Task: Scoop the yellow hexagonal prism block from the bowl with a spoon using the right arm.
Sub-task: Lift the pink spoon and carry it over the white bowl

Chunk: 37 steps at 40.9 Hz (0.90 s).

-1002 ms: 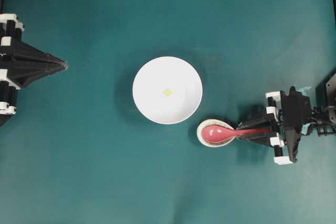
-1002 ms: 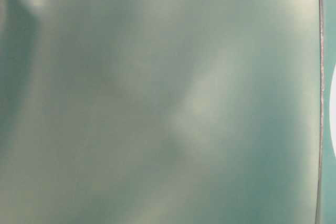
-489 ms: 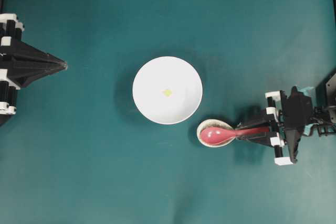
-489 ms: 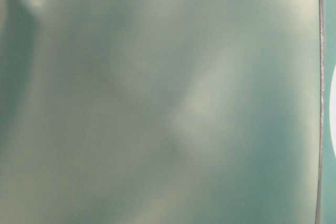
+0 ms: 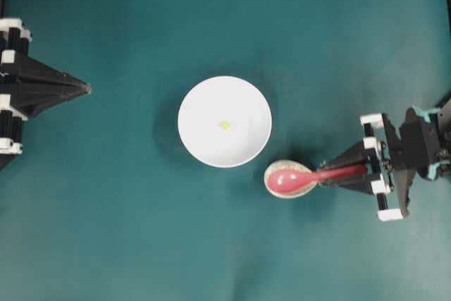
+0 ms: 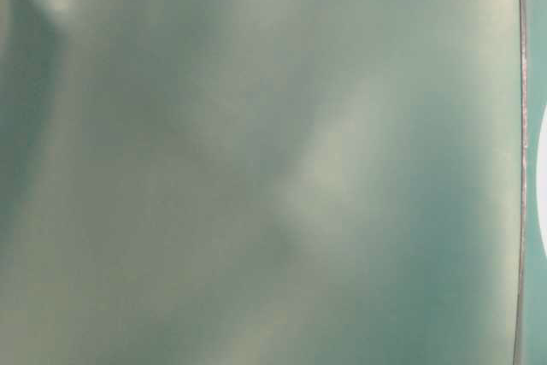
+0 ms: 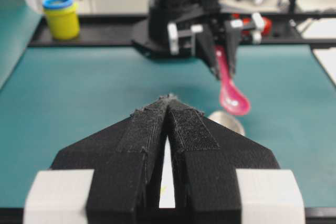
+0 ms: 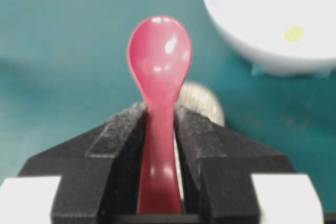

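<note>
Right gripper (image 5: 343, 173): fingers pinching the spoon (image 5: 303, 177) handle, scoop above the spoon rest (image 8: 202, 100). Left gripper (image 5: 83, 89): fingers pressed together. Bowl (image 5: 194, 119): holds the yellow block (image 5: 224, 125).

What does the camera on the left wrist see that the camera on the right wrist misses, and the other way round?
Only the left wrist view shows its own shut left claw, a yellow jar with a blue lid beyond the table, and the whole right claw from the front.

Only the right wrist view clearly shows the yellow hexagonal prism block lying in the white bowl.

Both show the pink-red spoon gripped by its handle, lifted above the speckled spoon rest.
</note>
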Motion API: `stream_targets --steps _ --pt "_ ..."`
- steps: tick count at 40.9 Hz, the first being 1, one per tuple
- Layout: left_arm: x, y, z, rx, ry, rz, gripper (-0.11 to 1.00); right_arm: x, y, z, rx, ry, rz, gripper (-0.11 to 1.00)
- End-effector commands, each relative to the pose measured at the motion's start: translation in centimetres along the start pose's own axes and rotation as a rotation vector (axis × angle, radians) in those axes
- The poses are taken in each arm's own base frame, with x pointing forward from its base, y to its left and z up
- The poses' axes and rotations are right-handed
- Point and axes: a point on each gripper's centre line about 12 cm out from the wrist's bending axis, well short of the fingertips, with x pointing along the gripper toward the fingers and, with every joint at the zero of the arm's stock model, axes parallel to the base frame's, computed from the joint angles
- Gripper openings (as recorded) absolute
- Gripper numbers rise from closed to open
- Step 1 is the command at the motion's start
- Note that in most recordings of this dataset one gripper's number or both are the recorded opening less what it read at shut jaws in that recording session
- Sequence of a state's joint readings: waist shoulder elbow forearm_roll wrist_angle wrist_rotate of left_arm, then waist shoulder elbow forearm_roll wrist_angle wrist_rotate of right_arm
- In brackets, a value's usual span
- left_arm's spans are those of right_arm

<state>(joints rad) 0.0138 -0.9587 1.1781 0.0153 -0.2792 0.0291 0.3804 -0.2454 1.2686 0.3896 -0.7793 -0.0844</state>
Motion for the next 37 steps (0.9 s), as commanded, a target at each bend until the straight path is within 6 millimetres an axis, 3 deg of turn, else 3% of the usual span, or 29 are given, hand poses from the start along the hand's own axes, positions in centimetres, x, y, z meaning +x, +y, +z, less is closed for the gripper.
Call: stream_targets --steps 1,17,37 --pt "0.3 0.1 0.9 0.005 -0.021 0.003 -0.01 0.4 0.2 2.2 0.002 -0.013 0.006 0.25" --pt "0.3 0.1 0.8 0.005 -0.018 0.003 -0.01 1.8 -1.5 7.7 0.051 0.128 -0.018 0.25" --pt "0.3 0.1 0.8 0.003 -0.020 0.003 -0.01 3.4 -5.5 11.0 0.138 0.244 -0.110 0.25"
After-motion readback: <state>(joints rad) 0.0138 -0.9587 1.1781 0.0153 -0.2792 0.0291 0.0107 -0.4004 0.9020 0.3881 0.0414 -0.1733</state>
